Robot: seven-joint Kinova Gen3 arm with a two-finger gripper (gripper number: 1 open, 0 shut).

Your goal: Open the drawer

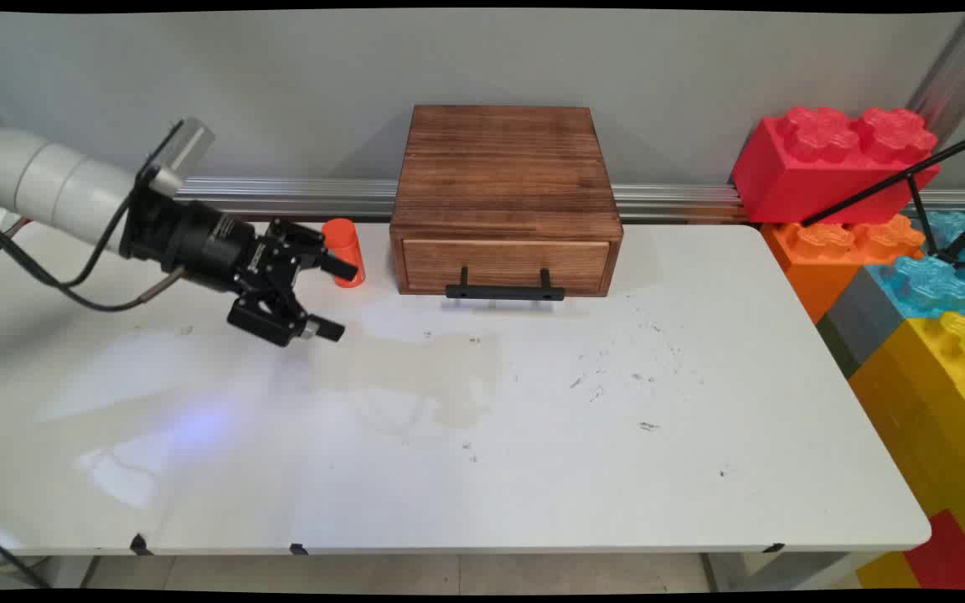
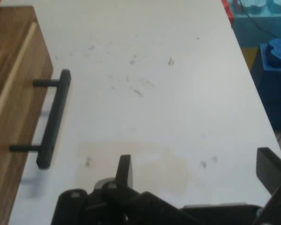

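Black pincer point(image 1: 330, 300) hangs over the white table point(image 1: 533, 435), fingers spread wide and holding nothing.

Just behind its upper finger stands an orange cylinder point(image 1: 344, 251), upright on the table near the back edge. Right of that sits a wooden drawer box point(image 1: 506, 197) with a black bar handle point(image 1: 504, 291), its drawer closed; big coloured toy blocks point(image 1: 834, 163) are stacked past the table's right end.
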